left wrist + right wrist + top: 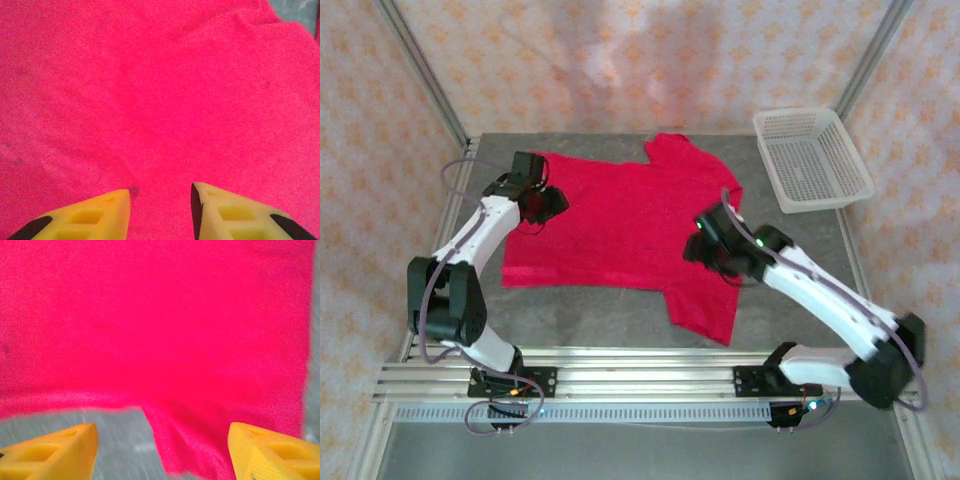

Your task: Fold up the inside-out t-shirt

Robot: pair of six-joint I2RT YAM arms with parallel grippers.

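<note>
The inside-out t-shirt (620, 220) lies spread on the grey table (590, 312), bright red and plain, one sleeve pointing to the back and another to the front right. My left gripper (548, 204) hovers over the shirt's left part. In the left wrist view its yellow fingers (105, 210) stand apart over flat red cloth (160, 100), and nothing is between them. My right gripper (700, 246) is over the shirt's right part. Its jaws (162, 430) are partly open above the front sleeve (195, 445), where it meets the shirt's lower edge and bare table (120, 440).
A white mesh basket (810, 158) stands at the back right, apart from the shirt. Metal frame posts rise at the back corners, and an aluminium rail (640, 370) runs along the near edge between the arm bases.
</note>
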